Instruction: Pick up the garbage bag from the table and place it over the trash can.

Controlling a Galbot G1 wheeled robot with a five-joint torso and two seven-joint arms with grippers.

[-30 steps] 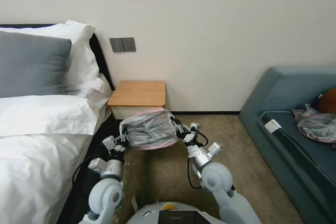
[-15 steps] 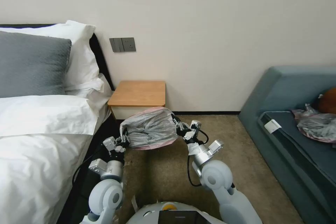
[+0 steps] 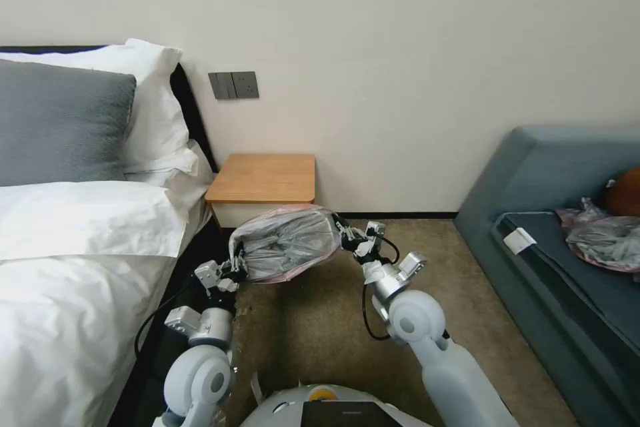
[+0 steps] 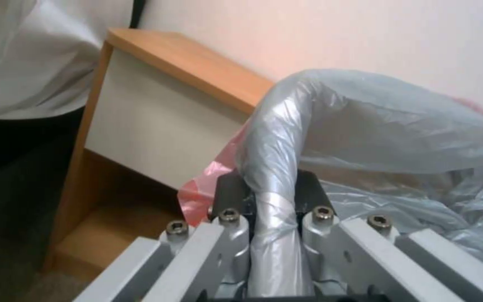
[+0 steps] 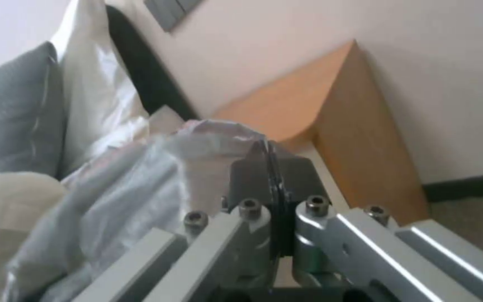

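Observation:
The garbage bag, crinkly grey plastic with a pink rim, hangs spread between my two grippers just in front of the table, above the carpet. My left gripper is shut on a twisted band of the bag at its left end; the left wrist view shows its dark pads clamping the plastic. My right gripper is shut on the bag's right edge, its pads pressed together. The trash can is hidden.
A bed with white linen and pillows stands close on the left. A blue-grey sofa on the right holds another grey bag. The wall is right behind the table. Open carpet lies before me.
My right gripper has moved right and a little up, pulling the bag's right end with it, so the bag is stretched wider. The left gripper has stayed in place.

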